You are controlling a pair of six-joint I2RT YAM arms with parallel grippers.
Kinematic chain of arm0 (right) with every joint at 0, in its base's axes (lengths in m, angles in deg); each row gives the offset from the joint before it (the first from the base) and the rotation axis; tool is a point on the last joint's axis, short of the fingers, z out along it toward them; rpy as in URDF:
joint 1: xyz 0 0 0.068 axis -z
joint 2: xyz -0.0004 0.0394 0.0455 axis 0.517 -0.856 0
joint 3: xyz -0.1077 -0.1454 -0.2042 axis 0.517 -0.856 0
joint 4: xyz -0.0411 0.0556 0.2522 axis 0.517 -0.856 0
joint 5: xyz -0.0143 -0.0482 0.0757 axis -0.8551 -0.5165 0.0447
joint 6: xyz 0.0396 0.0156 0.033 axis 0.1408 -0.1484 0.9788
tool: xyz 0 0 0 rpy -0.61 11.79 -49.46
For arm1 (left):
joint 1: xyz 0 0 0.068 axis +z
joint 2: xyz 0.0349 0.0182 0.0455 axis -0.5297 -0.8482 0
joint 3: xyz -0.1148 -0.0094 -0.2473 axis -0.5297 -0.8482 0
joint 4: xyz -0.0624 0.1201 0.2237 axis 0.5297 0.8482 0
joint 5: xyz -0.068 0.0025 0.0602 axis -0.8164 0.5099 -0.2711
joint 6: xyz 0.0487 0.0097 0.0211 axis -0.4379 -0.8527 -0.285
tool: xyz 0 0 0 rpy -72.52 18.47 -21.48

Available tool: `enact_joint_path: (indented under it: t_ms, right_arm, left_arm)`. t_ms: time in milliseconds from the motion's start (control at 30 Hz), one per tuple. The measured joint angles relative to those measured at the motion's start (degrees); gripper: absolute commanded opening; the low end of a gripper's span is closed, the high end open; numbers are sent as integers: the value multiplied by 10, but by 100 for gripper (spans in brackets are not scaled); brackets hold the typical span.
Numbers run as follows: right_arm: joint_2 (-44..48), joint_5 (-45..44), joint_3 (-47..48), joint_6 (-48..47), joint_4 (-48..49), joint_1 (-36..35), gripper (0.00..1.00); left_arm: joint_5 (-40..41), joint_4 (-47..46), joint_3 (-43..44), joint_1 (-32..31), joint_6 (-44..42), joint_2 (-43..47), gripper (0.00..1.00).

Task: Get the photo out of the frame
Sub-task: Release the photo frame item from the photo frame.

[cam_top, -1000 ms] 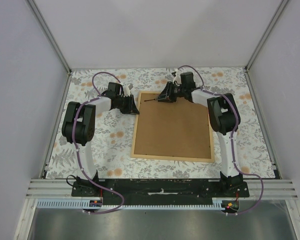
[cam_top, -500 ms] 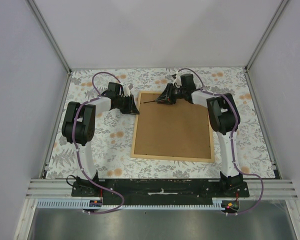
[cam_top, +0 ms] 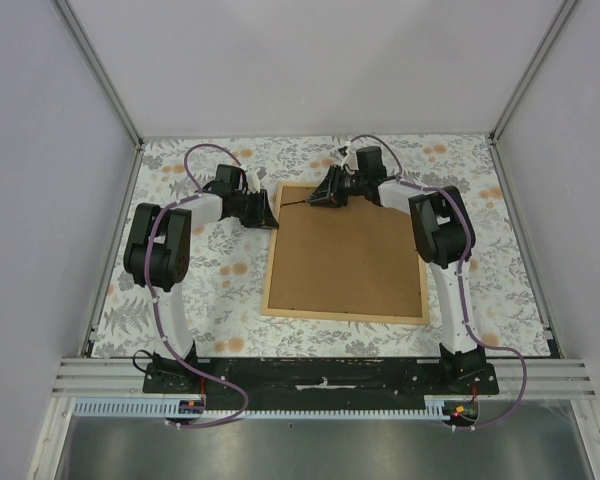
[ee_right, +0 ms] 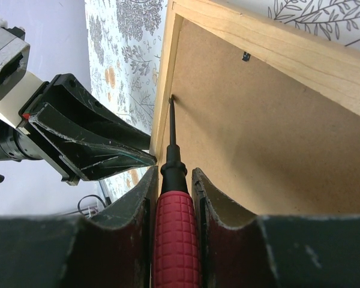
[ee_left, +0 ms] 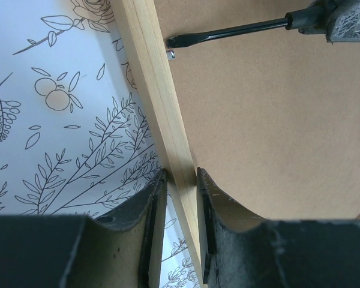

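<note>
Overhead view of a flowered desk [cam_top: 210, 290] with a wooden frame [cam_top: 343, 252] lying back side up at its centre. Its brown backing board [cam_top: 345, 235] was in place, so the photo was hidden, presumably underneath.

The left gripper [ee_left: 180, 180] was clenched across the frame's 9 o'clock strip, close to the 11 o'clock corner, one finger outside and one on the board. The right gripper [ee_right: 171, 174] was grasping a screwdriver [ee_right: 174, 234] by its red handle, with the shaft pointing toward 9 o'clock.

Compared with a second before, the right arm had eased slightly toward 9 o'clock. This carried the blade tip up to the inner edge of the strip, just beside a small metal tab [ee_left: 171, 55]. The left arm had not moved. It looks as if the tab was about to be pried aside, an early step toward freeing the board.

The tip sat tight in the angle between strip and board, with the left gripper near at 6 o'clock of it, so there was little slack there. Bare board lay open toward 3 o'clock. Open desk lay at 9 and 6 o'clock of the frame, and the right arm ran along its 3 o'clock edge.
</note>
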Motion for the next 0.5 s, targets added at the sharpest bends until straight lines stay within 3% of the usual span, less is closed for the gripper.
enact_joint_path:
  t_ms: [500]
  right_arm:
    - [-3, 1, 5, -4, -1, 0, 0]
  left_arm:
    - [0, 0, 0, 0, 0, 0, 32]
